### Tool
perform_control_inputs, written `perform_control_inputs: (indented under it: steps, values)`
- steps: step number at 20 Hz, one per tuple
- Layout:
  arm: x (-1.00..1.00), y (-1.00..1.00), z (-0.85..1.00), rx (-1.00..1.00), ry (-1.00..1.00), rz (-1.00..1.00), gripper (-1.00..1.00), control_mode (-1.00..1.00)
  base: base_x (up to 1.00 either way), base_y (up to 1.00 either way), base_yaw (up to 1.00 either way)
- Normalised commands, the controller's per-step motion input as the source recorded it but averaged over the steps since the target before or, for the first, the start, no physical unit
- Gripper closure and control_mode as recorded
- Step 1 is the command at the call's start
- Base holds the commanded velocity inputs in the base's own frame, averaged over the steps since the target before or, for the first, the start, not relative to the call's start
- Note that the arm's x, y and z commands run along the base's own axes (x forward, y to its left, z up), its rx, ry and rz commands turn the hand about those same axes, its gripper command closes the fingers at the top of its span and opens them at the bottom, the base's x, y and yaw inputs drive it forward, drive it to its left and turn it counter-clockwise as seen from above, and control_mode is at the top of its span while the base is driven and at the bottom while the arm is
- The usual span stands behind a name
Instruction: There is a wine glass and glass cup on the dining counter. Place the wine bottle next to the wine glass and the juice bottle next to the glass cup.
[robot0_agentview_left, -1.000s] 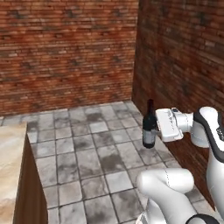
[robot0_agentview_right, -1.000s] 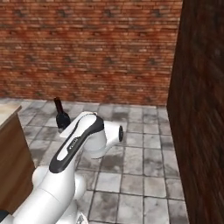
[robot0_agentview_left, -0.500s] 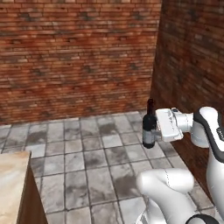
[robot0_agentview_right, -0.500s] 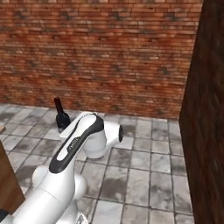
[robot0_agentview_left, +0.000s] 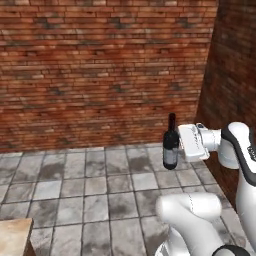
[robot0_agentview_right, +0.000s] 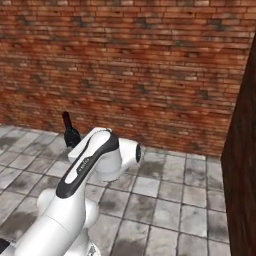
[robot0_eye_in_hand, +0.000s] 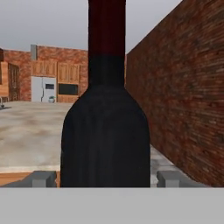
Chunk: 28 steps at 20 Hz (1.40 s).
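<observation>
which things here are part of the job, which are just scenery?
Job:
- wine bottle, upright, held in the hand
- wooden corner at lower left, possibly the dining counter's edge; can't tell

Scenery:
- brick wall
- tiled floor
- far cabinets

The wine bottle (robot0_eye_in_hand: 105, 131) stood so close before the gripper (robot0_eye_in_hand: 105, 178) in the hand view that its top ran off the upper edge and its base sank behind the lower band; of the fingertips (robot0_eye_in_hand: 41, 178) only short stubs rose either side; in the right base view the arm's white link hid all but its neck and shoulder (robot0_agentview_right: 70, 132); the dining counter (robot0_agentview_left: 14, 237) was cut to a corner by the left base view's lower edge.
</observation>
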Motion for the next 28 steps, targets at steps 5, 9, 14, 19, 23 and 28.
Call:
perform_control_inputs:
  steps: [5,9,14,19,23,28]
  values:
    - [0.00,0.00,0.00,0.00,0.00,0.00,1.00,1.00,0.84,0.00,0.35]
    - [0.00,0.00,0.00,0.00,0.00,0.00,1.00,1.00,0.78,0.00,0.41]
    - [0.00,0.00,0.00,0.00,0.00,0.00,1.00,1.00,0.76,0.00,0.45]
    - [0.00,0.00,0.00,0.00,0.00,0.00,1.00,1.00,0.75,0.00,0.45]
    - [0.00,0.00,0.00,0.00,0.00,0.00,1.00,1.00,0.76,0.00,0.45]
    - [0.00,0.00,0.00,0.00,0.00,0.00,1.00,1.00,0.75,0.00,0.45]
